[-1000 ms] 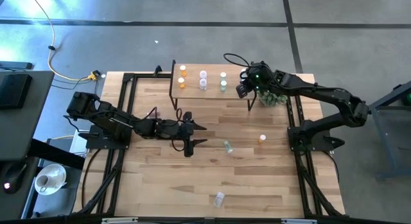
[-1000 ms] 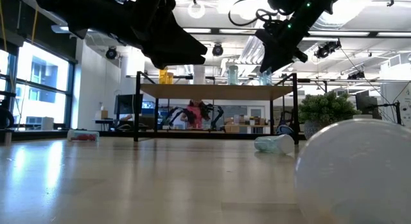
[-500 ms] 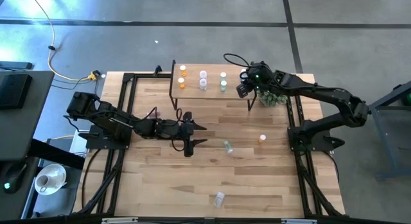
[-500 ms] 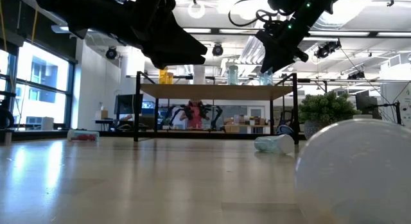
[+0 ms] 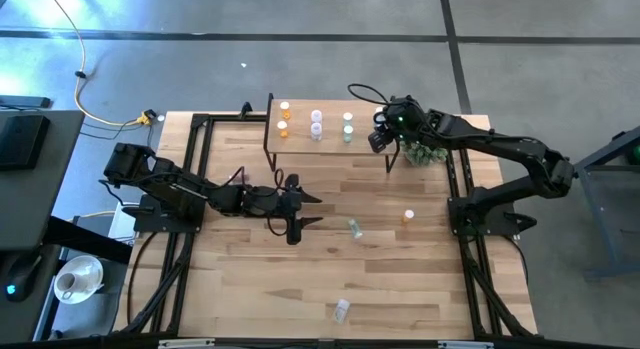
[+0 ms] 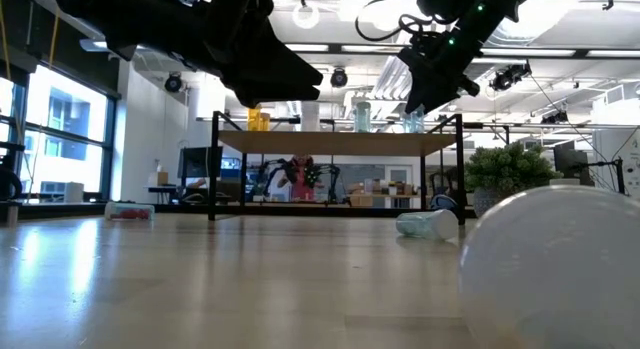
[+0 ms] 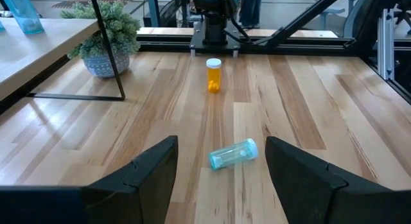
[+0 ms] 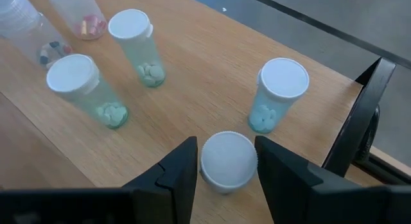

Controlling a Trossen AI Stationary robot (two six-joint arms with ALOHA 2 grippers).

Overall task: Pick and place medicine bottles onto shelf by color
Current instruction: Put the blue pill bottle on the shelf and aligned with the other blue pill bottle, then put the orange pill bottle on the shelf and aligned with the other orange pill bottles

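Observation:
The light-wood shelf (image 5: 300, 141) stands at the table's far side. On it stand orange (image 5: 284, 119), pale pink (image 5: 316, 122) and green (image 5: 347, 127) white-capped bottles. My right gripper (image 5: 378, 137) is over the shelf's right end, shut on a white-capped bottle (image 8: 228, 161) next to a blue one (image 8: 279, 95). My left gripper (image 5: 305, 211) is open and empty above the table's middle. A blue bottle (image 7: 233, 155) lies on its side just beyond it. An orange bottle (image 7: 214, 73) stands farther right. My right gripper has the bottle's white cap (image 8: 212, 165) between its two fingers, one on each side. The fingers come from above, pointing down at the shelf board. The bottle is upright. Whether its base rests on the board, I cannot tell.
A spiky green plant in a pot (image 5: 425, 149) stands by the shelf's right end. One more bottle (image 5: 342, 309) lies near the table's front edge, close before the low camera (image 6: 555, 259). A small pink thing (image 5: 238, 176) lies under the left arm.

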